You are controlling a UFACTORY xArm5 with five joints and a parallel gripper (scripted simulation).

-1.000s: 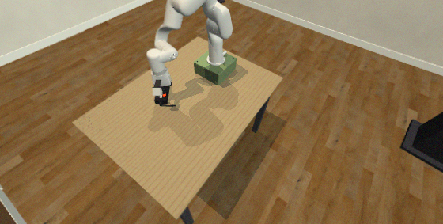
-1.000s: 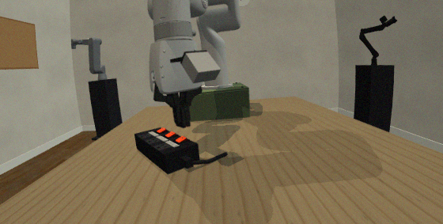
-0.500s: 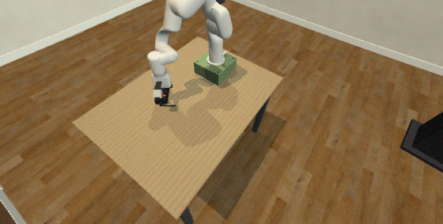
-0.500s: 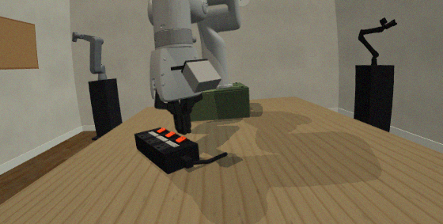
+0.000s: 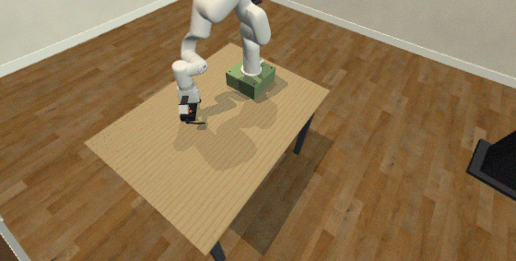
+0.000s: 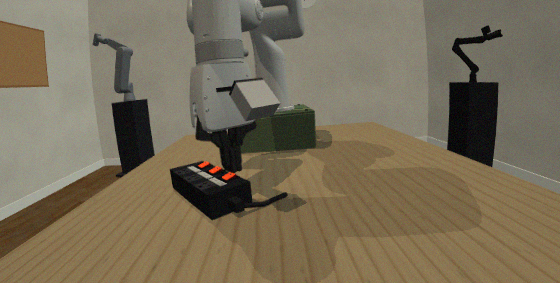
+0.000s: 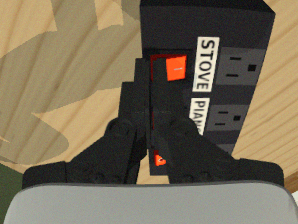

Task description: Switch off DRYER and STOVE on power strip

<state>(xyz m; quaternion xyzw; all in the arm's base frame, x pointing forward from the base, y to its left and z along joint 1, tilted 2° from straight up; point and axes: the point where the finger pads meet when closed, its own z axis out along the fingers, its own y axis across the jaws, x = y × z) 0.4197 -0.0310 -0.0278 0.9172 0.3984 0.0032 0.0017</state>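
A wooden table (image 5: pixel 152 163) on dark legs is set on a plank floor (image 5: pixel 401 122). Pale walls (image 5: pixel 69 2) are edged by white skirting. What may be a board (image 6: pixel 22 54) is hung at the left.
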